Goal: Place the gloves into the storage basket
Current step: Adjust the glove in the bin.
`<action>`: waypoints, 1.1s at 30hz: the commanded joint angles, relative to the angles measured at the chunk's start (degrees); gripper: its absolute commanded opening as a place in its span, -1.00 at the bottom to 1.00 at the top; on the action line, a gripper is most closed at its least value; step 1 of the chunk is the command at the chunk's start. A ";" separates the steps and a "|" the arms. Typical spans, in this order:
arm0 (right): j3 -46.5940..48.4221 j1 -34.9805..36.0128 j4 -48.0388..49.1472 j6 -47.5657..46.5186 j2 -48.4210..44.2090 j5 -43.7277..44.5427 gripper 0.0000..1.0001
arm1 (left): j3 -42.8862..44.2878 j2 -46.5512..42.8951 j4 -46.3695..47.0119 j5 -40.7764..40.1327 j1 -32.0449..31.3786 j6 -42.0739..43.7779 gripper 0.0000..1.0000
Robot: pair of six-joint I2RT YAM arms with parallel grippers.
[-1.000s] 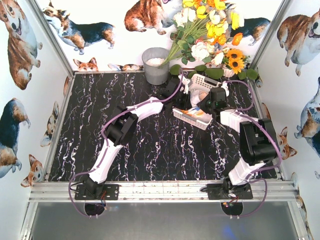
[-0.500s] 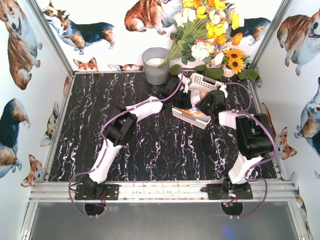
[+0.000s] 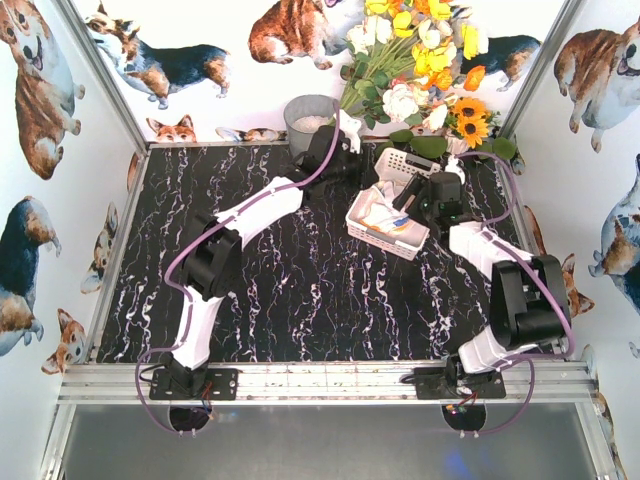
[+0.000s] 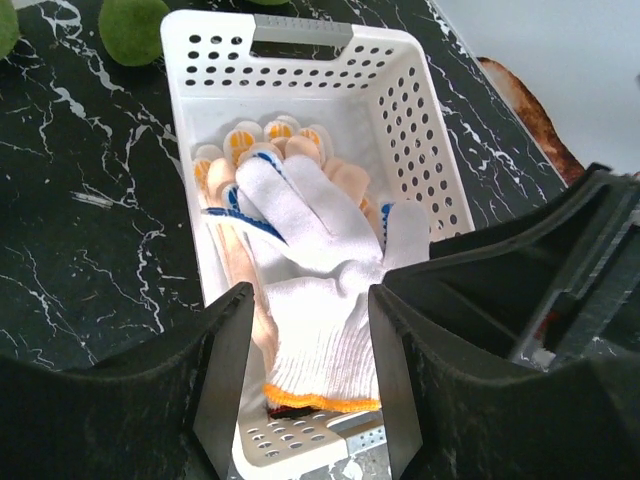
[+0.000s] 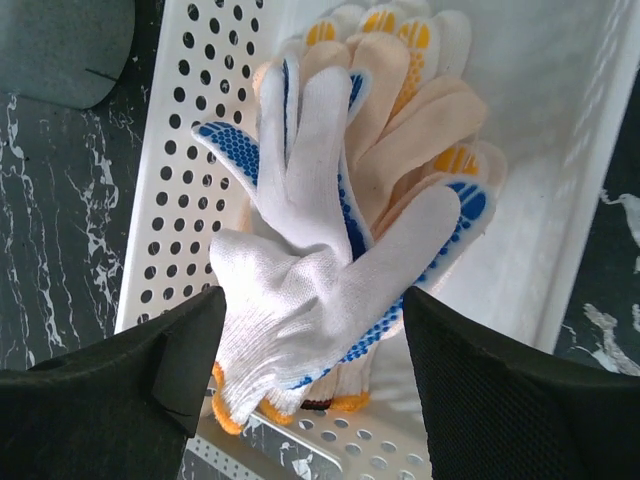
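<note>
The left gripper (image 4: 312, 300) has its fingers apart with nothing between them; seen through the gap, the gloves (image 4: 310, 225) lie below in the basket (image 4: 425, 110). The right gripper (image 5: 312, 315) stands wide apart and holds nothing either, hanging over the same pile (image 5: 320, 230).

A second ago both claws crowded together at the basket, hiding most of it. Now the left gripper (image 3: 345, 128) has risen higher above the basket, while the right gripper (image 3: 428, 195) stays at the basket's right side. The basket (image 3: 385, 238) now shows most of its inside and rests on the black marbled table (image 3: 280, 280), below the flowers (image 3: 420, 50).

The overhead view gives the two arms' places but shows the gloves only as a pale heap. The left wrist view shows a white glove on top, its orange cuff toward the camera, with blue-dotted and yellow-dotted ones beneath, the handle slot (image 4: 300, 32) at the basket's far end, and the black bulk of the right arm (image 4: 540, 290) close at the side. The right wrist view shows the blue dots along the fingers more plainly, and the perforated side wall (image 5: 190, 150), but not the handle
</note>
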 commanded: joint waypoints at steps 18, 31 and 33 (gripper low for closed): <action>21.38 -5.72 -15.44 -1.42 13.32 -12.64 0.29 | -0.95 9.47 7.15 7.94 -1.97 -9.85 -0.67; 21.96 -5.82 -6.51 1.93 20.35 -20.63 0.07 | -0.28 13.88 2.10 5.81 -2.27 -6.63 -0.91; 21.96 -5.95 -5.16 1.80 20.99 -21.76 0.06 | -0.33 14.17 1.28 5.29 -2.20 -6.07 -0.92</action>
